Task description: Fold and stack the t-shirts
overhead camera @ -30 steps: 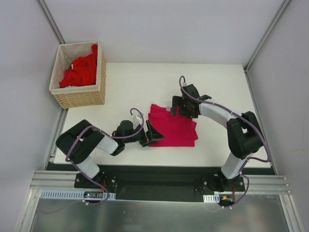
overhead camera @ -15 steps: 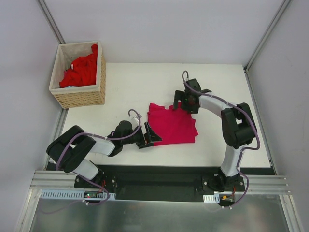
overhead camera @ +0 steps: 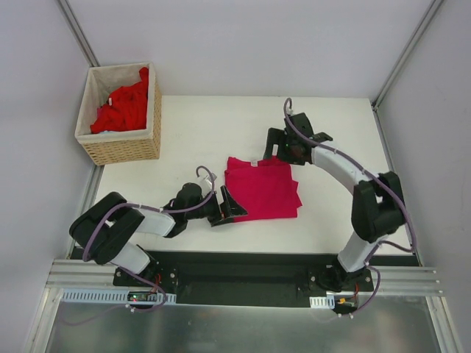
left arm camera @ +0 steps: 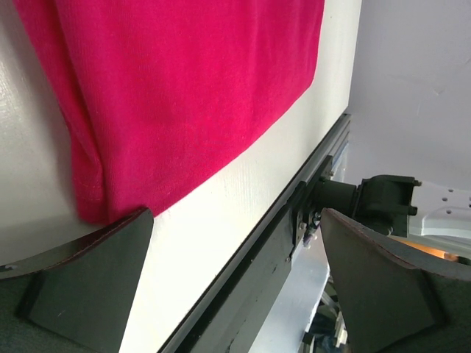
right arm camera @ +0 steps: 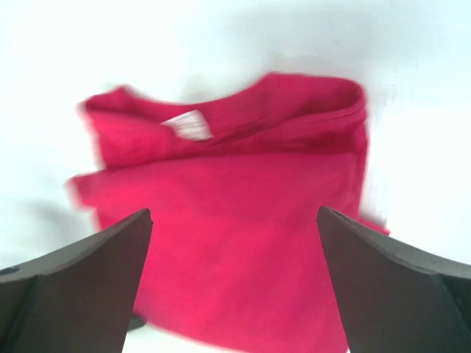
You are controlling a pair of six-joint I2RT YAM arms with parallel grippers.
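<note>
Just beside the left claw [overhead camera: 229, 204] (jaws agape) lies the t-shirt [overhead camera: 265, 193].

A woven wicker basket [overhead camera: 121, 151] with a pale cloth lining stands at the far left corner of a white table [overhead camera: 199, 132], overhanging its edge. Slanted metal posts [overhead camera: 77, 33] rise along grey walls. A metal rail [overhead camera: 243, 273] runs along the near edge.
</note>
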